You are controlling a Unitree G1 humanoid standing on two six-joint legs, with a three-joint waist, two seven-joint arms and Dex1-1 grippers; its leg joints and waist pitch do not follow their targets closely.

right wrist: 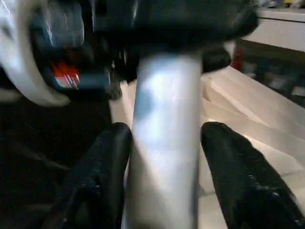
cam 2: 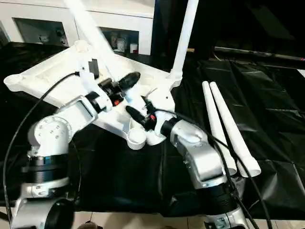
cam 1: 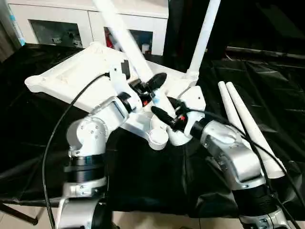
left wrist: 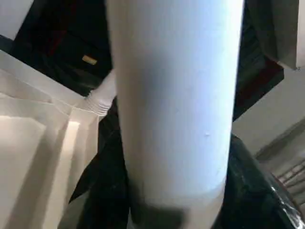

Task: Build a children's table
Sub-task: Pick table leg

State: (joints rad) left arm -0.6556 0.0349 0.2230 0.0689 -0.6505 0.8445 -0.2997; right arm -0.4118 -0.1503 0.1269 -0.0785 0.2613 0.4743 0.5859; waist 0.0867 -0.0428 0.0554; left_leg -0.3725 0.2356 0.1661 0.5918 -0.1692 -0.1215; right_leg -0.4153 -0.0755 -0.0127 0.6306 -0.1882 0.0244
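Note:
The children's table top (cam 1: 71, 76) lies upside down and tilted on the black cover. One white leg (cam 1: 202, 38) stands upright in its far right corner socket. A second leg (cam 1: 125, 36) slants up to the left, its lower end near the front corner socket (cam 1: 158, 138). My left gripper (cam 1: 151, 88) is closing on this leg, which looms close in the left wrist view (left wrist: 176, 95). Just below it, my right gripper (cam 1: 164, 116) is shut on the same leg (right wrist: 164, 133), with black fingers (right wrist: 107, 162) on both sides. Two loose legs (cam 1: 243, 124) lie side by side at the right.
The black-covered work table (cam 1: 157, 181) ends close in front of me. A white cabinet (cam 1: 62, 24) with glass doors stands behind it. Black cables loop from both forearms over the work.

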